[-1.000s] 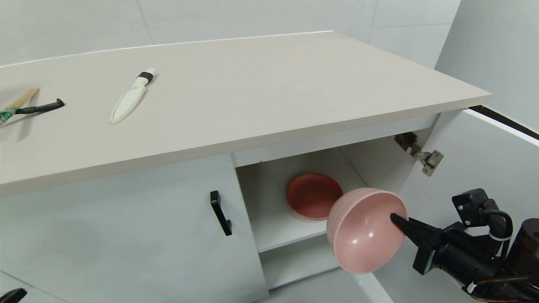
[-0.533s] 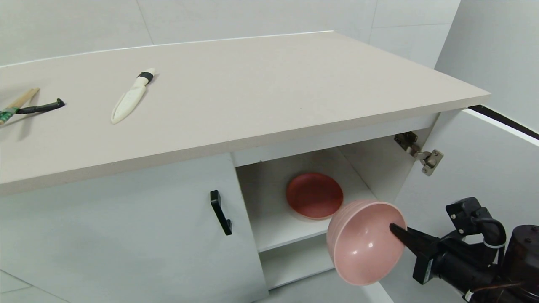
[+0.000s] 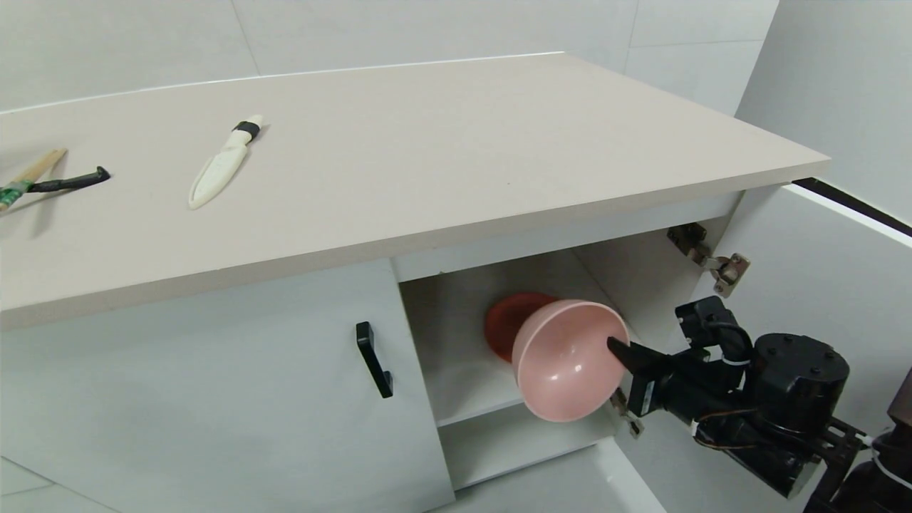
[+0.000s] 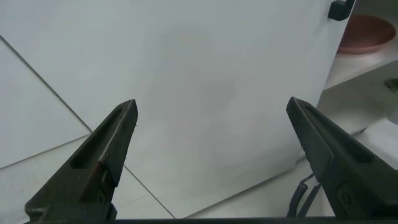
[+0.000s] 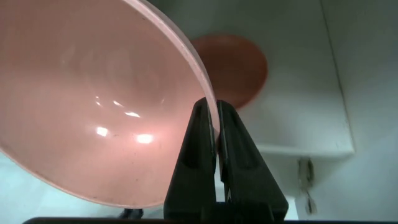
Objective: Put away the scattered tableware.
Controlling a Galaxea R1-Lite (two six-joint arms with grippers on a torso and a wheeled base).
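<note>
Pink bowl (image 3: 566,374) nearer shelf (image 3: 463,388) now

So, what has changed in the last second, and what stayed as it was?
The right gripper, shut on the rim of the pink bowl throughout, carried it toward the open cabinet; the bowl now hides part of the red plate on the shelf. The knife on the counter and the closed left door stayed as they were.

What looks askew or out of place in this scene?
The pink bowl is tipped on its side, pinched at the rim by the right gripper before the open cabinet. A white knife lies loose on the countertop.
</note>
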